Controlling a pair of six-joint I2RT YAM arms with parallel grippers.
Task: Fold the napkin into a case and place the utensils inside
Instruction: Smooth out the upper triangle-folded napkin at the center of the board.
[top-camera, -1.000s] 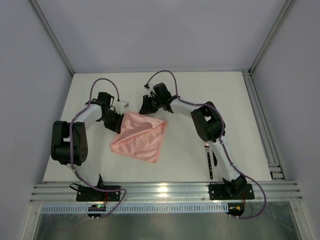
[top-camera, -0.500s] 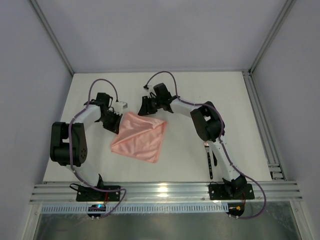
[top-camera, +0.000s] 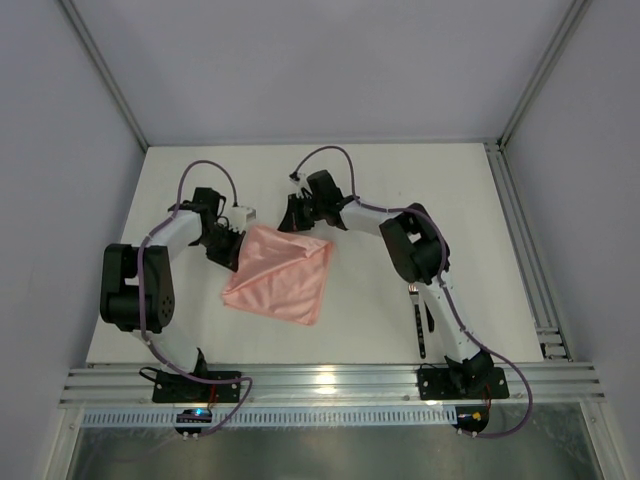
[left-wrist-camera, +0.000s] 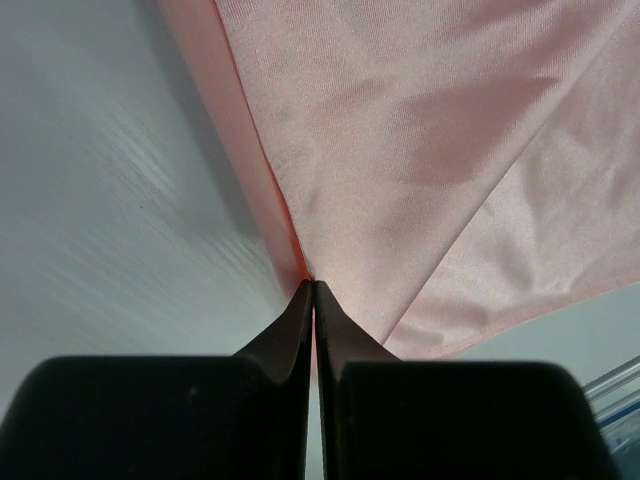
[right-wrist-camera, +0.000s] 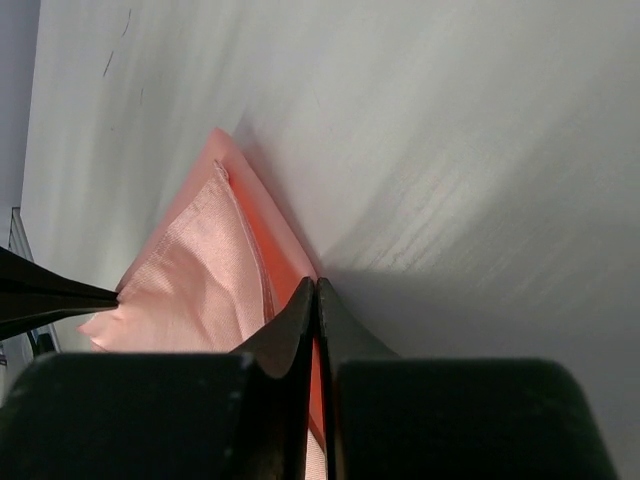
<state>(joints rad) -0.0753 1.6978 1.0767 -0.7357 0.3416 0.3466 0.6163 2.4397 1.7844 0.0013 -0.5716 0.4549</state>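
Top external view has the white table (top-camera: 480, 220) as the largest surface, smooth and matte, with faint brushed streaks showing close up in the wrist views. On its left-centre lies the napkin (top-camera: 280, 275), a salmon-pink cloth with a slight sheen. It is lying as a flat kite shape rather than an open square, so it looks partly folded but not yet a narrow case. Right wrist view bears this out, showing a stitched hem on a paler upper layer that sits just inside a deeper-coloured layer beneath. Both arms reach to the cloth's far side. The left tool (top-camera: 235, 255) sits at the upper left edge and the right tool (top-camera: 290, 225) at the top edge near the far corner, so the cloth is held at two points along one side. That probably serves to lift or drag this side over for the next fold while keeping the thin fabric taut, not bunched. Left wrist view shows the left tool's black fingers pressed fully together on a crease, from which the cloth fans out in soft, shallow wrinkles. The right tool is likewise closed tight, with a sliver of pink caught between its tips at the layered corner. The utensils (top-camera: 421, 325), slim and dark with one fork's pale tines visible, lie well apart on the table's right, beside the right arm and partly hidden by it. They seem parked there until a case exists.
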